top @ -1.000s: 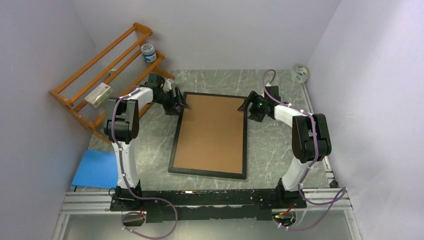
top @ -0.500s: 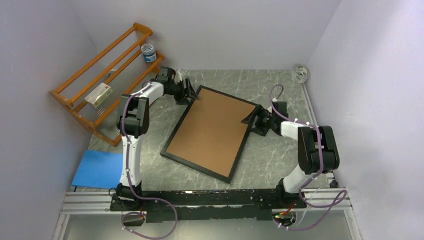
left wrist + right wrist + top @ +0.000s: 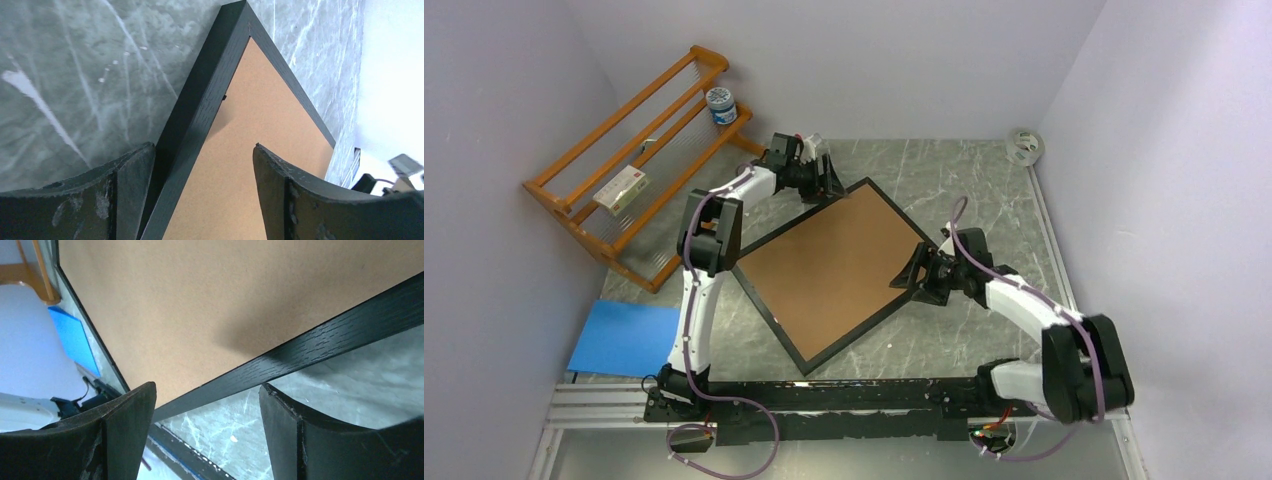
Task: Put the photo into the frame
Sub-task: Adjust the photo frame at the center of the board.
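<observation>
Frame (image 3: 771,320) lies flat on the marbled table (image 3: 984,200), back side up, turned so its corners point like a diamond; the brown backing board (image 3: 829,265) fills it. Left gripper (image 3: 827,187) sits at the frame's far corner, on the far-left rail just short of the tip. Right gripper (image 3: 916,278) sits at the frame's right corner, low over the rail. In the left wrist view the jaws stand wide and straddle the black rail: one finger (image 3: 127,195) is right against the rail's outer face, the other hangs over the backing board, apart from the rail. I cannot tell whether the near finger actually presses. In the right wrist view the jaws are likewise wide, with the rail crossing the gap on a slant toward one finger (image 3: 125,430); contact is unclear. Neither gripper is clamped on the frame.
</observation>
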You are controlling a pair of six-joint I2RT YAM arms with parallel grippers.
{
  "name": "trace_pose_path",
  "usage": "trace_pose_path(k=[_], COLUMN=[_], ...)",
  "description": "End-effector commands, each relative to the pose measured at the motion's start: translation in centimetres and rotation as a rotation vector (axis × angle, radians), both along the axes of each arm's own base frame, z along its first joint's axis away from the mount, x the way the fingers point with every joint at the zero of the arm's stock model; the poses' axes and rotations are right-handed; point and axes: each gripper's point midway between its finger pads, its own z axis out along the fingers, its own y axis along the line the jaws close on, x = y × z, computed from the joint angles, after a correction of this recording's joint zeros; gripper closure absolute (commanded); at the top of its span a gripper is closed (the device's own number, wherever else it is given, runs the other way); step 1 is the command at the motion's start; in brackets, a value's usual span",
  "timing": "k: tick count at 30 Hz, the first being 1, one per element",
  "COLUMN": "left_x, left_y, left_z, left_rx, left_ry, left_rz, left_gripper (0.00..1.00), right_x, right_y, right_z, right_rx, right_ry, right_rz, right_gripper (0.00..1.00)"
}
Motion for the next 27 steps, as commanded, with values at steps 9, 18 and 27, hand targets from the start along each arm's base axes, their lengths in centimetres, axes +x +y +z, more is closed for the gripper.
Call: trace_pose_path(k=[9,18,27], left_x=[-2.4,-7.9,-17.1], left_y=[2.9,11.8,19.4], left_z=[4.4,8.6,7.0], left_rx=[0.24,0.382,0.466], left_ry=[0.006,0.029,0.191], left_rz=[0.011,0.208,0.462], left_gripper=[0.13,0.12,0.12], right_x=[4.2,8.9,10.0], right_y=[-8.7,-11.6,-10.1], right_z=[8.1,7.4,3.2], right_rx=[-0.374,-0.502,-0.425], right_ry=[-0.302,-0.215,-0.065], right_rz=[-0.362,-0.456,-0.414], right_gripper=[0.22,0.29,0.35])
